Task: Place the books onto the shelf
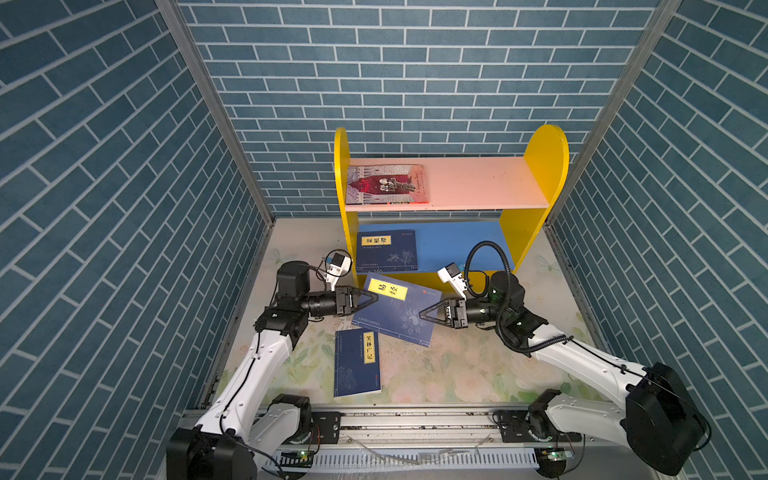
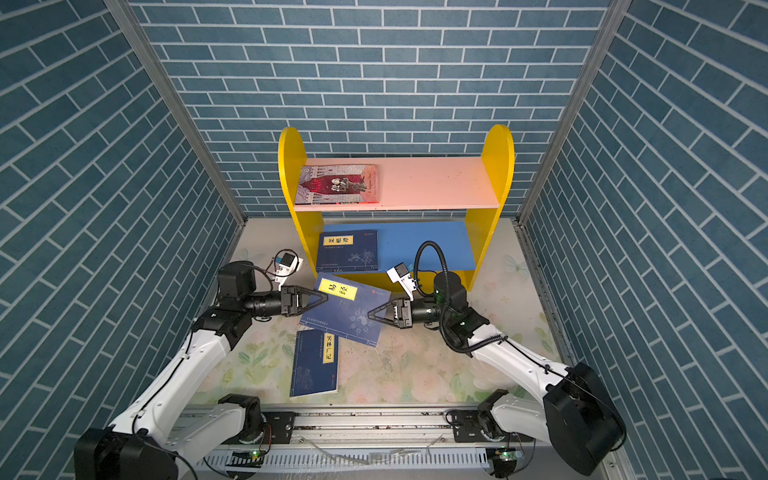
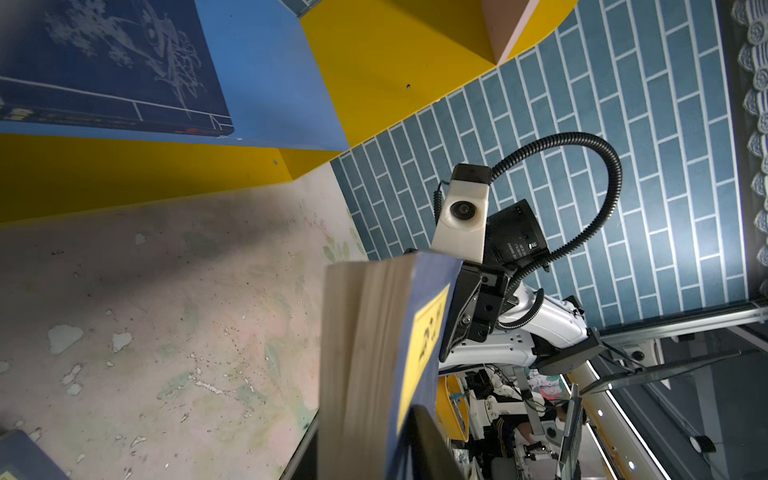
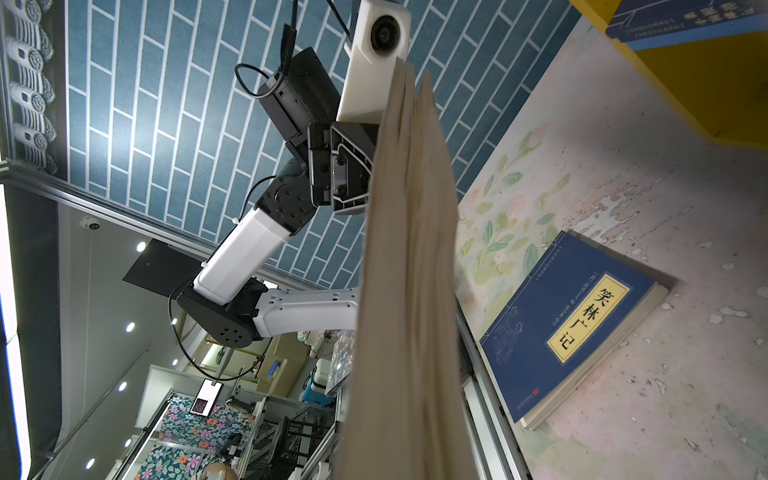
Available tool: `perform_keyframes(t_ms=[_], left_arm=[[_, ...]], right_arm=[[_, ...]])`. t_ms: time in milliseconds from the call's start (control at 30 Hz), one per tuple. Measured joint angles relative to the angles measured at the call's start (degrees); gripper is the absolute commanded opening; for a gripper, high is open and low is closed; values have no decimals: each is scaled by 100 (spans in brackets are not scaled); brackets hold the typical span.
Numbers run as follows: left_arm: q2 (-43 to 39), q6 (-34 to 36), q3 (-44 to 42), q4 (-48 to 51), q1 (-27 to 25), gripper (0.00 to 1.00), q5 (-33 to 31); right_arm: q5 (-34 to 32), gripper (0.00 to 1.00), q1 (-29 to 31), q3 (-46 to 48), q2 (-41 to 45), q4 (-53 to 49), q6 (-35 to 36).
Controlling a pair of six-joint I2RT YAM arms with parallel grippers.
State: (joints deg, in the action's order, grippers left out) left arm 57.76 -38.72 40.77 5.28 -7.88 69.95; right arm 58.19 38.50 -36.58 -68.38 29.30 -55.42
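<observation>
Left tool [image 1: 375,297] and right tool [image 1: 421,312] each pinch opposite edges of the tilted navy book [image 1: 395,320] just before the shelf [image 1: 544,166], likely sharing its floppy weight.

Left claw [image 1: 372,299] and right claw [image 1: 422,312] level, tips inward, both narrowly closed.

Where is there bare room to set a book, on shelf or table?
Pink board: free right of the red book. Blue board: free right of the navy book. Table: bare front right. Crowded centre-left: held book, loose book.
</observation>
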Motion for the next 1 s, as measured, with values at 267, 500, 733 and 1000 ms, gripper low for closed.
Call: perform_keyframes(t_ms=[267,500,733,1000], left_arm=[[17,-404,-146,-597,-42,0,-120],[-7,-728,-181,-1156,-66,0,-186],[-26,-894,-79,-1421,-57,0,-304],[-33,-1071,-79,-1714,-37,0,-391]], right_arm=[[-249,33,0,0,9,-17,44],[-813,41,13,160,227,-61,177],[-1043,41,13,601,157,822,-144],[-1095,30,13,713,-518,2277,-839]])
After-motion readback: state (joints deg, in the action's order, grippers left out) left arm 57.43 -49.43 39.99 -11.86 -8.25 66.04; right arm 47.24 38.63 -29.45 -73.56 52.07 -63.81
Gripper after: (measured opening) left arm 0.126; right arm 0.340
